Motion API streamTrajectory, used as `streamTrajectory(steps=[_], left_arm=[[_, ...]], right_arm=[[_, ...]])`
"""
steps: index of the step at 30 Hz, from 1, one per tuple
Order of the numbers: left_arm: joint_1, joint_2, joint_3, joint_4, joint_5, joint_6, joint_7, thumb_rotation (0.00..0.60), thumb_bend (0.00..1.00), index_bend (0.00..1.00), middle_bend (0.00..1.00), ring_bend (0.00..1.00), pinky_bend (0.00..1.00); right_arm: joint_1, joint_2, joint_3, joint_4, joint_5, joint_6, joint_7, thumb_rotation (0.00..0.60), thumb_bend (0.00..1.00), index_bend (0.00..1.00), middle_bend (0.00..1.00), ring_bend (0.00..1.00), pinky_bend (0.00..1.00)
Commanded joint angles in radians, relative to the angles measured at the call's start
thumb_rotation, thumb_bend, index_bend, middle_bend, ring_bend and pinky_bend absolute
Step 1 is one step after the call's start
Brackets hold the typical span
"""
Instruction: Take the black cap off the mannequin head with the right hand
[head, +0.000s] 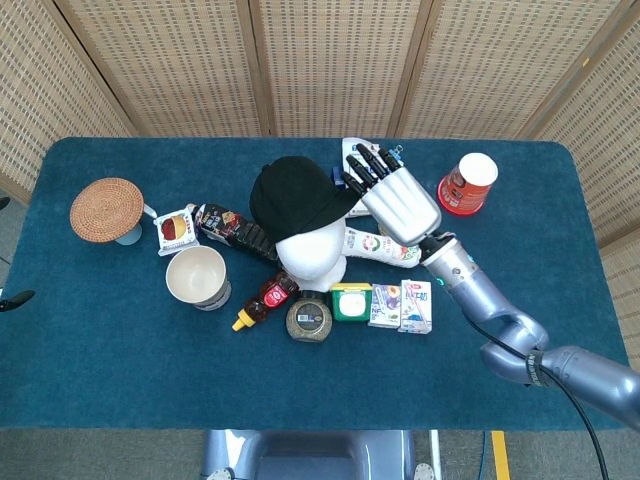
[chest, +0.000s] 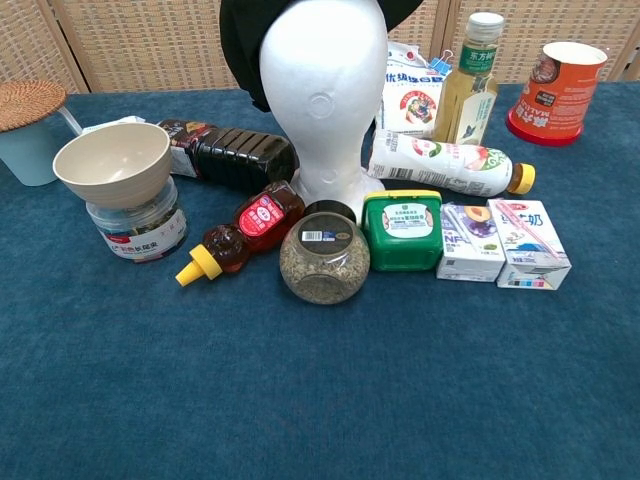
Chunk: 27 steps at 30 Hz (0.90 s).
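The black cap (head: 292, 195) sits on the white mannequin head (head: 312, 255) in the middle of the table; in the chest view only its lower edge (chest: 243, 50) shows above the mannequin head (chest: 322, 90). My right hand (head: 392, 195) hovers just right of the cap's brim, palm down, fingers spread and holding nothing. Its dark fingertips (head: 358, 172) reach over the brim's end; I cannot tell whether they touch it. Only a dark tip of my left hand (head: 14, 299) shows at the far left edge.
Around the head's base lie a dark sauce bottle (head: 236, 232), red squeeze bottle (head: 265, 298), glass jar (head: 309, 320), green tub (head: 351, 301), two small cartons (head: 402, 304) and a white bottle (chest: 448, 163). A red cup (head: 466, 184) stands right, a bowl (head: 196, 276) left.
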Motion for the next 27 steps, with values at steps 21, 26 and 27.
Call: streamTrajectory(steps=[21, 26, 27], left_arm=[[-0.002, -0.012, 0.002, 0.072, -0.008, -0.031, -0.077, 0.600, 0.05, 0.00, 0.00, 0.00, 0.05], [-0.005, -0.019, 0.005, 0.085, -0.012, -0.048, -0.084, 0.600, 0.05, 0.00, 0.00, 0.00, 0.05], [-0.006, -0.019, 0.006, 0.087, -0.013, -0.050, -0.085, 0.600, 0.05, 0.00, 0.00, 0.00, 0.05]], right_arm=[[0.053, -0.139, -0.023, 0.242, -0.128, 0.238, 0.184, 0.600, 0.53, 0.72, 0.78, 0.62, 0.73], [0.060, -0.182, 0.005, 0.315, -0.126, 0.320, 0.192, 0.600, 0.56, 0.72, 0.78, 0.62, 0.73], [0.061, -0.188, 0.012, 0.327, -0.121, 0.333, 0.187, 0.600, 0.56, 0.73, 0.78, 0.62, 0.73]])
